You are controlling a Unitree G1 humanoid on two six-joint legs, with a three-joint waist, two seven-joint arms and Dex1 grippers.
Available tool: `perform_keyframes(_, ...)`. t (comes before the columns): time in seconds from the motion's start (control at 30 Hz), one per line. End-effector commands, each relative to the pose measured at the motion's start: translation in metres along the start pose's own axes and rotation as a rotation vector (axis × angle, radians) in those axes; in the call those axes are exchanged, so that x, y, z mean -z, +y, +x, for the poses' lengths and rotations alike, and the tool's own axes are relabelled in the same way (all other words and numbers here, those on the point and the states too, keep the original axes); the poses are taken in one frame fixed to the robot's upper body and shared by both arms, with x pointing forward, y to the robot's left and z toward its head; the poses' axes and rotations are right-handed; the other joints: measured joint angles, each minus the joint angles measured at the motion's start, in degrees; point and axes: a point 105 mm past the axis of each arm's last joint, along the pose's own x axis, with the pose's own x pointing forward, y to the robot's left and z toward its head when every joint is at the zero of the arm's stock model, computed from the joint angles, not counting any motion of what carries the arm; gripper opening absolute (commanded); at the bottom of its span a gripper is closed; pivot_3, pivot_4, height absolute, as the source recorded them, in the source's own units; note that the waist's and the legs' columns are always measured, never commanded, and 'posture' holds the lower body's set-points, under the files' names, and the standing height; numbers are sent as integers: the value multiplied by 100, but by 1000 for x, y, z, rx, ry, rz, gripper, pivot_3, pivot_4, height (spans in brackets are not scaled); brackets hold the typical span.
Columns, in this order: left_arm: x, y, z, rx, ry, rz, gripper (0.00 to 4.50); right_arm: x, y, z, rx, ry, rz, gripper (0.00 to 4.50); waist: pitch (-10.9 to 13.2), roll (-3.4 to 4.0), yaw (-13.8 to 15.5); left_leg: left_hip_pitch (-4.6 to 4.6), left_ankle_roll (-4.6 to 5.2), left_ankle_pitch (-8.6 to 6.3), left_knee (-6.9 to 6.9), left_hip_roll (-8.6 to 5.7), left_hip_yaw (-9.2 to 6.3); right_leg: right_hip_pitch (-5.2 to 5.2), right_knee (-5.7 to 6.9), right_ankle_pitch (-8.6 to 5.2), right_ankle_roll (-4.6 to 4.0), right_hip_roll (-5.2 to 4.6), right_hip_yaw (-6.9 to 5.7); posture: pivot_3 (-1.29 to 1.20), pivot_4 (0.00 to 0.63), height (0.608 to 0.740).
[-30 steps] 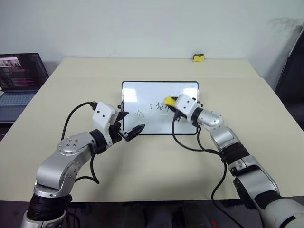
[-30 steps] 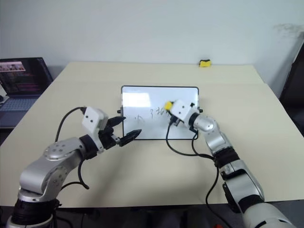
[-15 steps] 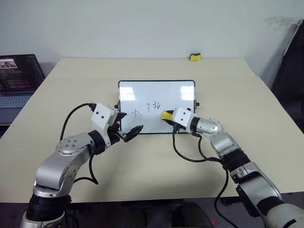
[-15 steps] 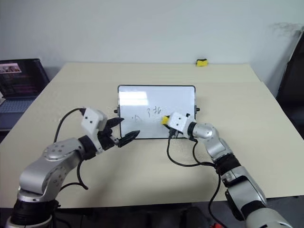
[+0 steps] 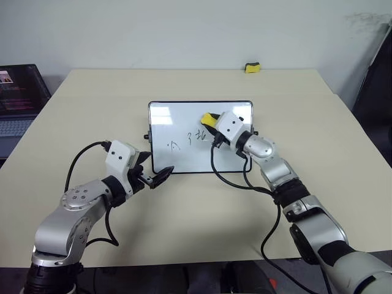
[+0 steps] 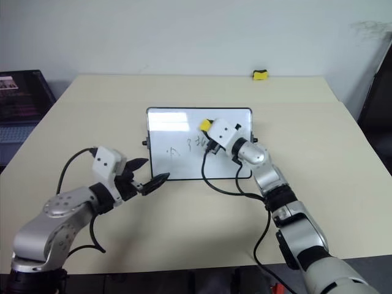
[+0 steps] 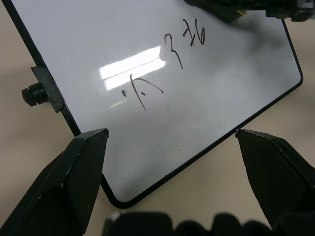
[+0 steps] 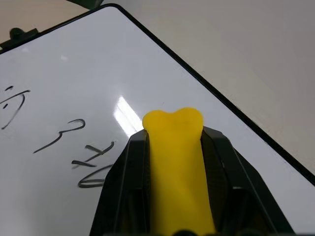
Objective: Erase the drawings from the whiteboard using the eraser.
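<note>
Right gripper (image 5: 211, 124) clamps the eraser (image 5: 209, 119) just above the drawings (image 5: 188, 139), all unerased on the whiteboard (image 5: 171, 122); left gripper (image 5: 154, 173) gapes empty at its near corner

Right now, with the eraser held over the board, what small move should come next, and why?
Probably lower the right gripper a little toward the near side, so the yellow block eraser meets the thin black marker drawings. Its jaws clamp the eraser just past the marks on the glossy white black-framed whiteboard, and they look unerased.

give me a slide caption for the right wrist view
Right gripper shut on the yellow eraser, poised over the whiteboard beside the drawings.
</note>
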Motion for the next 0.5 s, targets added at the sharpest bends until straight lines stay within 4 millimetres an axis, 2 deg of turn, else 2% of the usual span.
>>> perform_keyframes(0.03, -13, -1, -4, -12, -42, 32, 4500, 5, 10, 6, -32, 37, -8, 1089, 0, 0, -4, 10, 0, 0, 0, 0, -1, 8, 1, 0, 0, 1, 0, 0, 150, 740)
perform_keyframes(0.2, -13, -4, -5, -12, -41, 31, 4500, 19, 27, 7, -117, 113, -11, 1089, -1, 0, -14, 29, 1, 0, 1, 4, -2, 25, 2, 4, -8, 15, 1, 0, 150, 740)
perform_keyframes(0.4, -13, -6, -6, -10, -40, 26, 4500, 59, 55, -16, -304, 290, -30, 1088, -7, -4, -4, 52, 1, 0, 0, 6, -4, 45, 2, 7, -21, 30, 0, 0, 150, 740)
perform_keyframes(0.5, -13, -7, -5, -7, -40, 26, 4500, 67, 60, -24, -341, 325, -28, 1087, -7, -4, -3, 97, 1, 0, -5, 6, -3, 87, 0, 3, -27, 31, 1, 0, 150, 740)
